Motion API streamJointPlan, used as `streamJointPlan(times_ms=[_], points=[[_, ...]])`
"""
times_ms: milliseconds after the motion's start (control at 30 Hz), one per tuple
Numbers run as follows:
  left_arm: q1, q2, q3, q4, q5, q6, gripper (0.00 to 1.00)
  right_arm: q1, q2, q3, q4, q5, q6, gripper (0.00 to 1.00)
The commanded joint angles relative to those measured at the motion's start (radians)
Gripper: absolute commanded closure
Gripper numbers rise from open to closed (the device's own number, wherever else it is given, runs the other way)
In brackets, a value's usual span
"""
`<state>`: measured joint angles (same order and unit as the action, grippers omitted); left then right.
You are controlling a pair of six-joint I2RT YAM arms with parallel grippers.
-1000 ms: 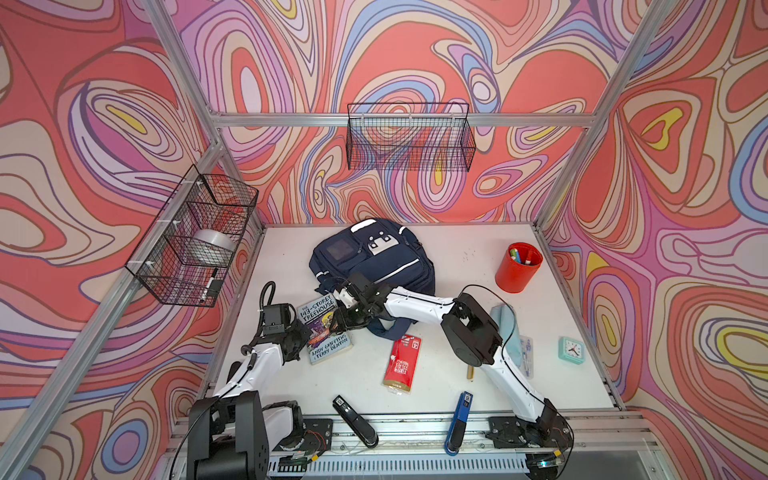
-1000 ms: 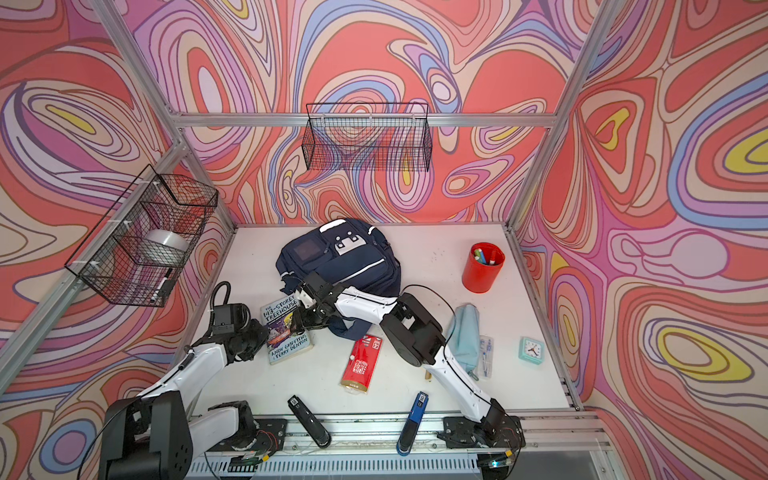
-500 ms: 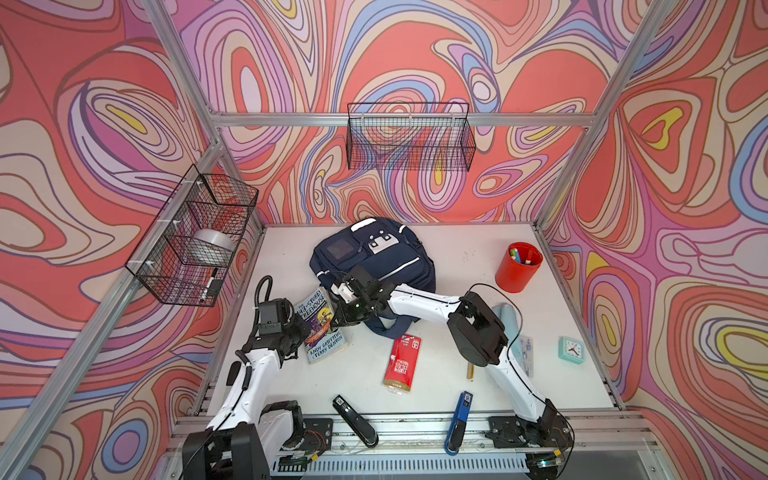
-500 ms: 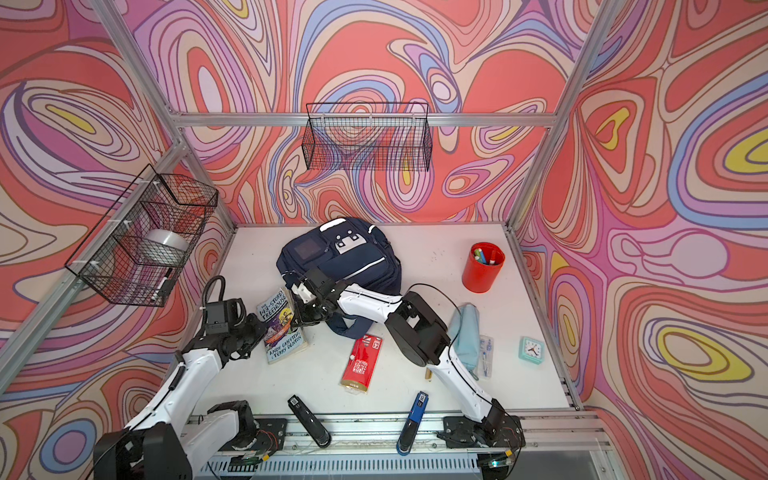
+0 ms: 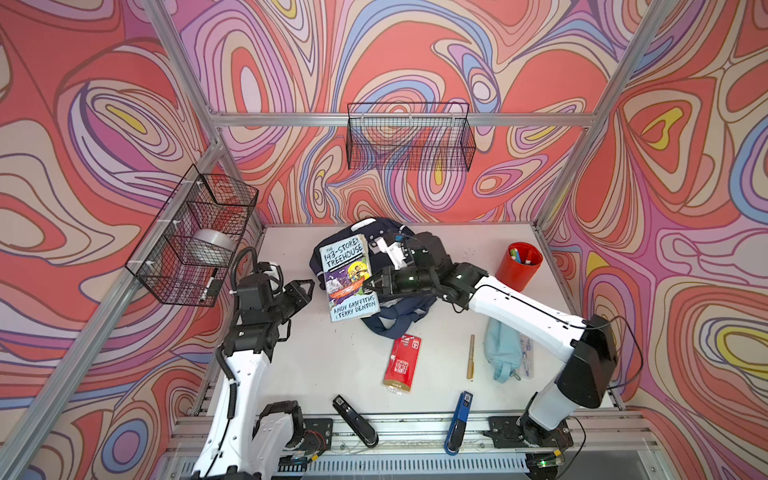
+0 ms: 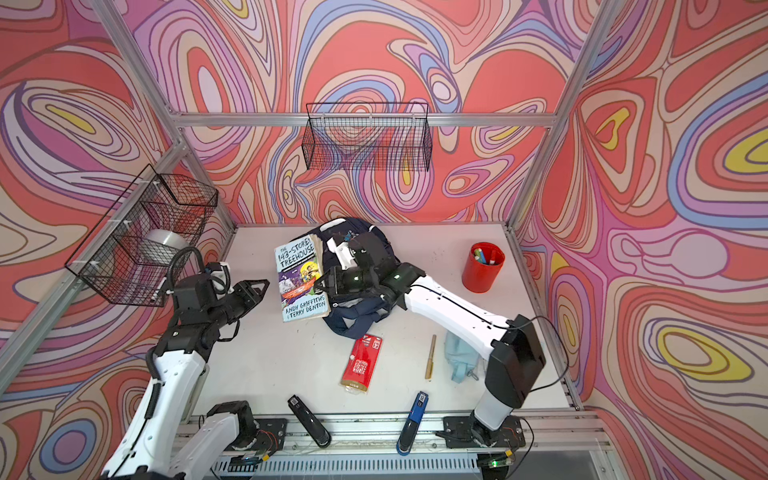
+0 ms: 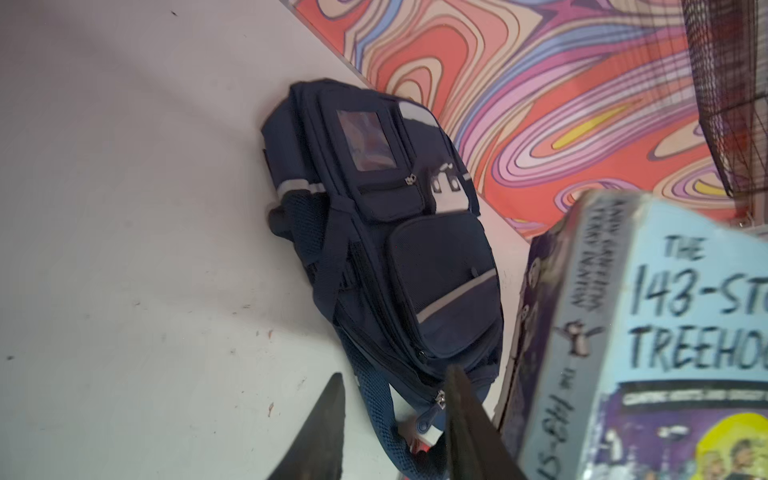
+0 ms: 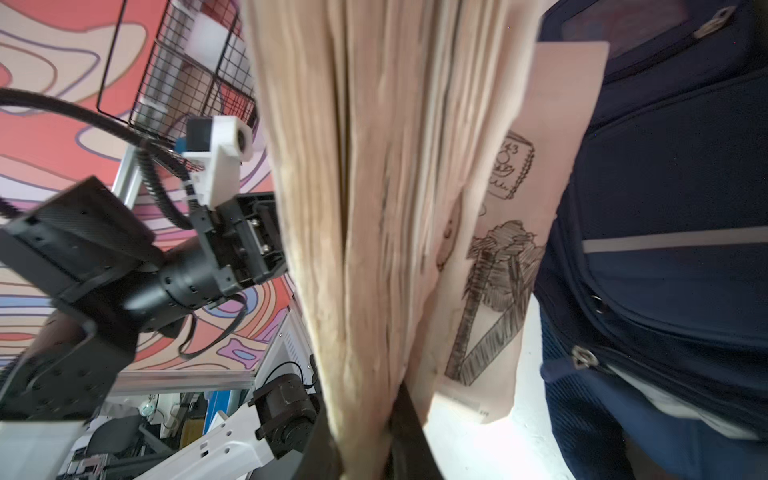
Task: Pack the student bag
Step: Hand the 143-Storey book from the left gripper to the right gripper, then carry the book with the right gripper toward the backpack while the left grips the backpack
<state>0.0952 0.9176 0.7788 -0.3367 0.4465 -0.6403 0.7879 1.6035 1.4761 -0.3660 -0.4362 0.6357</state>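
At the back of the table point(image 5: 332, 365) the bag point(image 7: 415, 257) lies flat with no pocket visibly open, so packing looks barely begun. Over its side nearer the left arm, the right gripper point(image 5: 370, 286) clamps the book point(image 5: 349, 282) by its page edge, lifted clear of the table. The left gripper point(image 5: 306, 292) hangs just beside the book, apart from it, jaws parted and empty. Left to pack, I judge: pouch point(image 5: 505, 349), cup point(image 5: 517, 276), packet point(image 5: 403, 365), black stapler point(image 5: 355, 422), blue stapler point(image 5: 459, 419), pen point(image 5: 471, 357).

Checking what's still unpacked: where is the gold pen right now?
In both top views the gold pen lies on the white table, right of centre, between the red packet and the light blue pouch, touching neither.
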Motion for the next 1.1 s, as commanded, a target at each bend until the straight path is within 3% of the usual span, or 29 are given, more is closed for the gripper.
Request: streamJointPlan(times_ms=[0, 167, 367, 467, 633, 900, 1067], points=[[-0.127, 0.095, 0.096, 0.033, 0.038, 0.126, 0.64, -0.034, -0.149, -0.008, -0.099, 0.181, -0.037, 1.00], [-0.386, 0.326, 0.302, -0.035, -0.088, 0.305, 0.58, -0.203, -0.264, -0.120, -0.187, 0.241, -0.048, 1.00], [-0.647, 0.638, 0.586, -0.171, -0.268, 0.578, 0.39, -0.456, -0.327, -0.245, -0.177, 0.224, -0.065, 1.00], [-0.749, 0.791, 0.719, -0.249, -0.384, 0.659, 0.28, -0.503, -0.316, -0.283, -0.171, 0.237, -0.066, 1.00], [-0.783, 0.920, 0.768, -0.223, -0.331, 0.632, 0.28, -0.559, -0.279, -0.341, -0.142, 0.241, -0.087, 1.00], [-0.851, 1.128, 0.883, -0.332, -0.768, 0.715, 0.23, -0.601, -0.205, -0.354, -0.146, 0.300, -0.138, 1.00], [-0.858, 1.156, 0.899, -0.320, -0.742, 0.730, 0.21, -0.645, -0.203, -0.363, -0.166, 0.318, -0.172, 1.00]])
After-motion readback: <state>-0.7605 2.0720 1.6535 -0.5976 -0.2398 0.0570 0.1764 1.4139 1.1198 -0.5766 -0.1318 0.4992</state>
